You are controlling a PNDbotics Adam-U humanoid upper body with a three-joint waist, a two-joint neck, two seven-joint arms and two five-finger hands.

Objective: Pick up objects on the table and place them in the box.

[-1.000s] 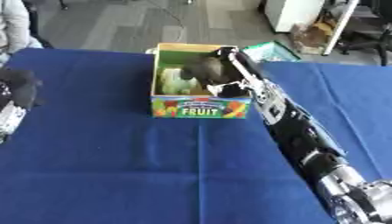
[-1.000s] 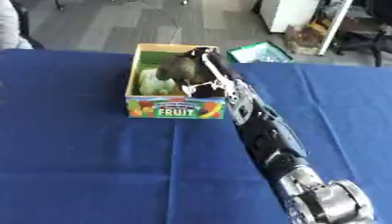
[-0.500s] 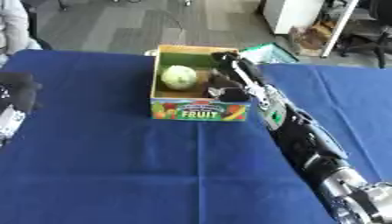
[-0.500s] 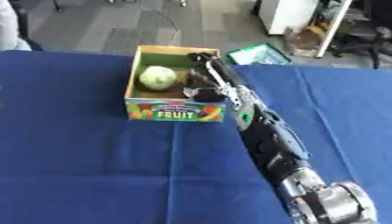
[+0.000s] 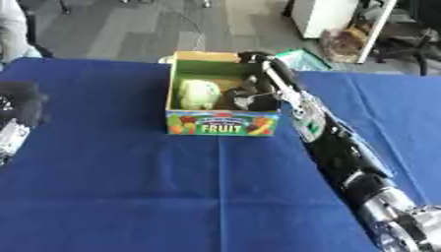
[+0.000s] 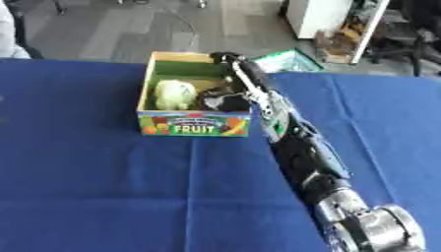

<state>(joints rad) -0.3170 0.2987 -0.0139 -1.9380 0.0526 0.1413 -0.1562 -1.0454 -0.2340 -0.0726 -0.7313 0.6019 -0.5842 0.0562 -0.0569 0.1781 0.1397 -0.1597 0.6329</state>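
Your desk [image 5: 129,197] is draped in a deep blue cloth, with grey office floor and a white cabinet [image 5: 323,17] beyond its far edge. The box [image 5: 223,122], its front printed with "FRUIT", stands near the far middle of the desk. Inside it, on the left half, lies a pale green round object [image 5: 200,94], resting on the box floor close to the left wall. A second ago your right robot hand covered the right part of the box's inside and partly hid that object; half a second ago it had drawn to the right side, and the green object lay uncovered.

Now your right robot hand [image 5: 245,95] sits in the right half of the box, just beside the green object and apart from it. Its dark fingers look bent downward with something dark beneath them, but you cannot tell from these views whether they are clenched, released or grasping anything. The arm runs from the lower right corner across the cloth and over the box's right wall.

Your left robot hand [image 5: 19,106] shows at the left edge of the left eye view only, held above the cloth well apart from the box; it sits about where it did before, and its finger state cannot be made out.

A green item [image 6: 289,60] lies behind the box, past the desk's far edge.
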